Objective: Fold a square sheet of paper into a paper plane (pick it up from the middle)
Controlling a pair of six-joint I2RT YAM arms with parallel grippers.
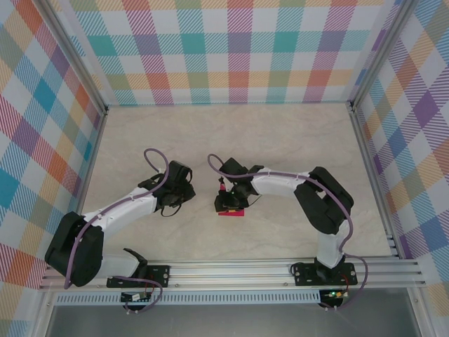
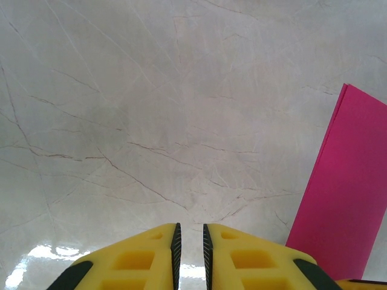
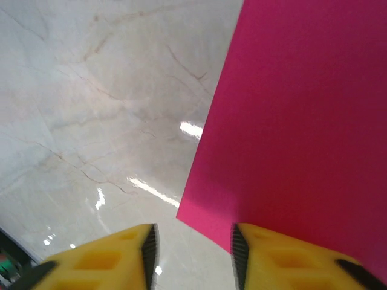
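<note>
The magenta-pink sheet of paper (image 1: 232,213) lies flat on the pale marble table, a little in front of the middle. In the left wrist view the paper (image 2: 344,193) is a long strip at the right edge, with a thin doubled edge along its left side. My left gripper (image 2: 189,232) is off to its left, jaws nearly together with nothing between them. My right gripper (image 3: 193,238) is open just over the paper (image 3: 302,121); the near corner sits between the fingers, and the right finger (image 3: 284,260) overlaps the sheet. From above, the right gripper (image 1: 226,203) hides most of the paper.
Bare marble table (image 1: 280,140) stretches to the back and both sides. Checked walls (image 1: 231,49) enclose it on three sides. An aluminium rail (image 1: 231,272) with both arm bases runs along the near edge.
</note>
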